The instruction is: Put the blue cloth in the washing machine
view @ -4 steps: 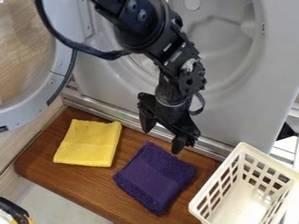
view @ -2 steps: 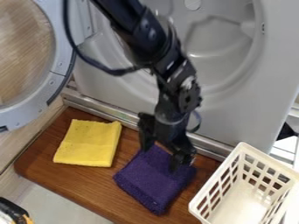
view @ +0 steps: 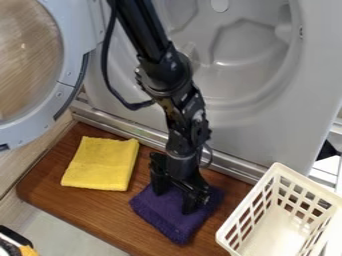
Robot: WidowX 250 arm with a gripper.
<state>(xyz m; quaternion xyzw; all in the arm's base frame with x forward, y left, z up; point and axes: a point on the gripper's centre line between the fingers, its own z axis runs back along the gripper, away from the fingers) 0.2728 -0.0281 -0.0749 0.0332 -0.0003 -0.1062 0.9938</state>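
Tool (view: 174,202): wide, its 2 fingers spread apart, pointing down over the upper part of the blue cloth (view: 167,227). Fingertips are at the cloth; contact pressure cannot be judged. The tool and its fingers hide part of the cloth's upper half, so any fold or bunching under them is hard to make out.

Blue cloth: reads as deep purple. Lies on the brown wooden table (view: 87,210), outside the washing machine (view: 307,95), set at a slant, 1 corner toward the lower edge of the view.

Arm (view: 170,75): black, enters at the top edge, where it is cut off; a loose black cable (view: 107,65) loops down along its left side. The arm covers part of the machine's round recess (view: 247,50) — the recess is also cut off at the top.

Door (view: 70,50): swung out at the left, cut off by the left and top edges; wood grain shows through its round window (view: 27,60).

Yellow cloth (view: 100,165): flat on the table, left of the blue cloth, the 2 apart, whole outline visible.

White basket (view: 275,175): lattice sides, lower right, right of the blue cloth and apart from it; cut off at the bottom and right edges.

Lower left corner: black and yellow object (view: 13,237), mostly out of frame — identity cannot be told.
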